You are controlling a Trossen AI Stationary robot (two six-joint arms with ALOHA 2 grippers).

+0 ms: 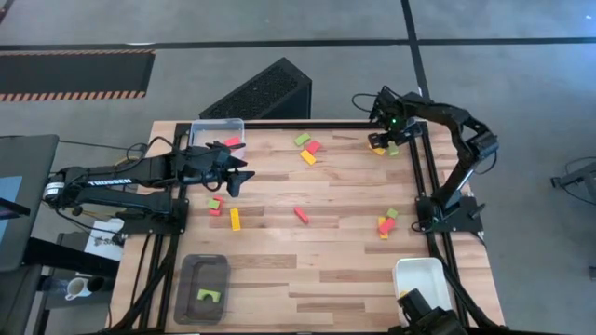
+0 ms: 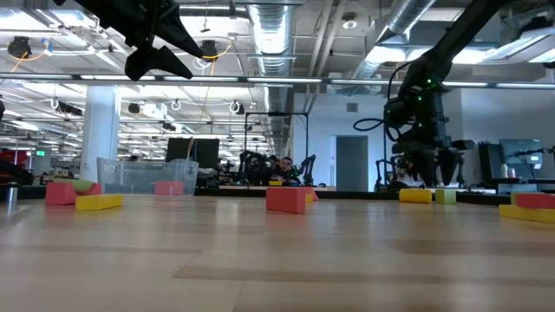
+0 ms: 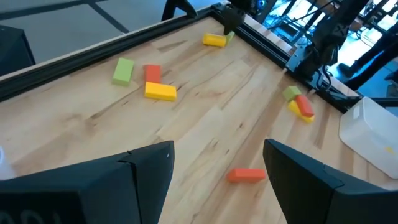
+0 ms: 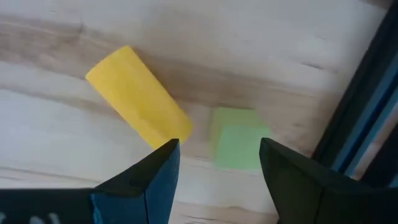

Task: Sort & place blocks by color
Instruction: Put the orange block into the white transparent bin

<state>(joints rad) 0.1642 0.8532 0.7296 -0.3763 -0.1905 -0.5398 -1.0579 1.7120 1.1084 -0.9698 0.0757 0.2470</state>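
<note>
Over at the far right corner, right gripper hangs with fingers parted above 1 green cube; left gripper hovers released, empty, mid-table.

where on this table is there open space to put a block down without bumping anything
The widest bare wood runs between the dark grey tray and the white tray, in front of the lone red block. Another open strip lies between that block and the red-green-yellow cluster. It is crowded at the far right corner, where the right gripper hangs over blocks, and around the left gripper.
</note>
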